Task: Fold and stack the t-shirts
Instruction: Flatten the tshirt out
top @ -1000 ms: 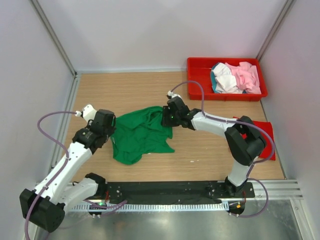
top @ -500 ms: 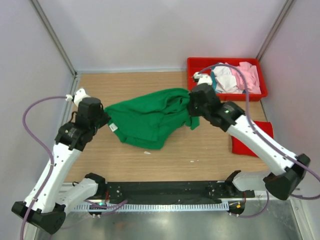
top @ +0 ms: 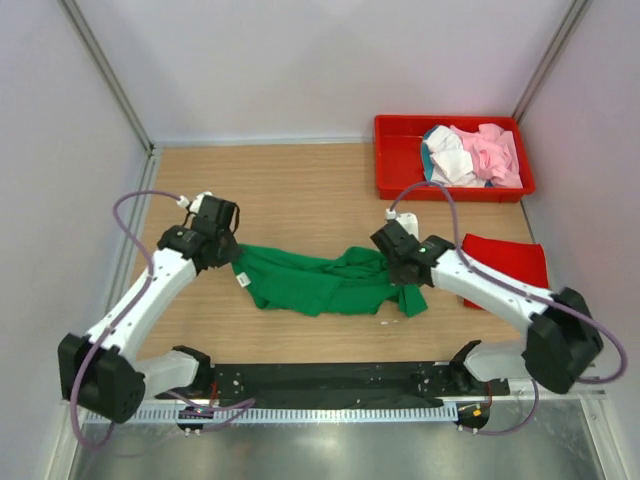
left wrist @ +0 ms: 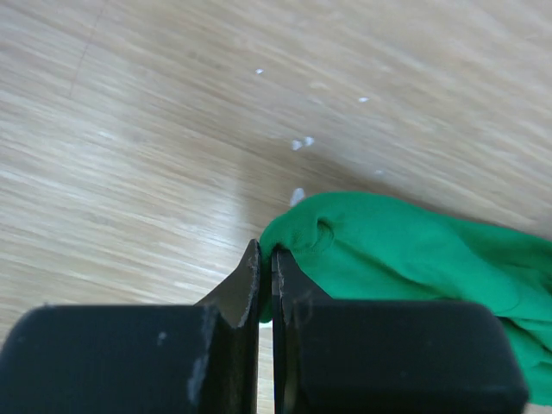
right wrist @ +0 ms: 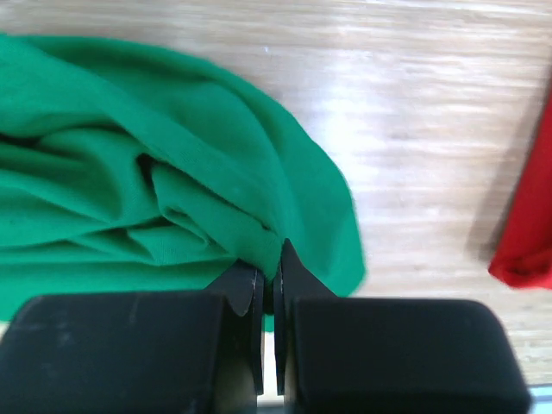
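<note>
Spreading was the step in hand: the left gripper (top: pixel 234 260) was clamped on the 9 o'clock end of the green t-shirt (top: pixel 320 285), which lay bunched in a band across the middle of the table (top: pixel 300 190), and the right gripper (top: pixel 400 268) was pinched shut on its 3 o'clock end. A red t-shirt (top: pixel 510 262) lay further toward 3 o'clock, and other shirts (top: pixel 470 155) sat in the red tray (top: pixel 395 150) at 1 o'clock. The next move, I judged, called for pulling the cloth flat before any fold.
</note>
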You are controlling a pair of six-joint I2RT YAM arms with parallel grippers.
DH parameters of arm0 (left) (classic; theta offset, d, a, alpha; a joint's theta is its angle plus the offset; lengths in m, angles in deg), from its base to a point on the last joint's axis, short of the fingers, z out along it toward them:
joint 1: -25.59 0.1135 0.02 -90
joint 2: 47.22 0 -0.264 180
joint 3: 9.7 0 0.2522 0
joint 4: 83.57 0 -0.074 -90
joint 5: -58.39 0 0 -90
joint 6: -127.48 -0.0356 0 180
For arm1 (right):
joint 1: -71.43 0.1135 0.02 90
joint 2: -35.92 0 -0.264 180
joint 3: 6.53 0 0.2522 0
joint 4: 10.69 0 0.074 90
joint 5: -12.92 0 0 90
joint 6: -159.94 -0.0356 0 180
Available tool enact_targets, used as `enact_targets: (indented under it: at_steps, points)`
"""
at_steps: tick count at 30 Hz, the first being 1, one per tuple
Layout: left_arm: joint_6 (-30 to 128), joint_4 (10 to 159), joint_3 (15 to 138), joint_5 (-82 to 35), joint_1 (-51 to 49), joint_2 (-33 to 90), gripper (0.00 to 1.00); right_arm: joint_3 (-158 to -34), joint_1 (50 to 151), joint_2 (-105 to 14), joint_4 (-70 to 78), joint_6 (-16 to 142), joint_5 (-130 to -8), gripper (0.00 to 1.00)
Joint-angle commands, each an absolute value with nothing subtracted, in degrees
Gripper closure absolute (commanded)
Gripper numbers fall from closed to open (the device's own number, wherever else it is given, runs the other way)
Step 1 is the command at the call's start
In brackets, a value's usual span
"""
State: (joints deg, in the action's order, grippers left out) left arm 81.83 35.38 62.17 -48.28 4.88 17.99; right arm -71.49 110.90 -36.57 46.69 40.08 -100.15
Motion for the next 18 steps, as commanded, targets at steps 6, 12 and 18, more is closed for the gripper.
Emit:
enact_targets:
  at_steps: [6, 12, 18]
  points:
    - [75.37, 49.01, 64.86, -51.73, 6.61, 29.93, 0.92, -82.86, 108.27, -55.56, 30.41, 48.49, -107.41, 0.99]
    - [73.07, 42.42, 70.94, -49.47, 6.7, 32.07, 0.1, -90.52, 106.5, -62.6, 31.81, 49.47, -103.8, 0.99]
    - [86.05, 43.46, 63.05, -46.55, -5.58, 14.17, 0.09, -86.92, 105.89, -60.16, 33.48, 47.62, -101.61, 0.99]
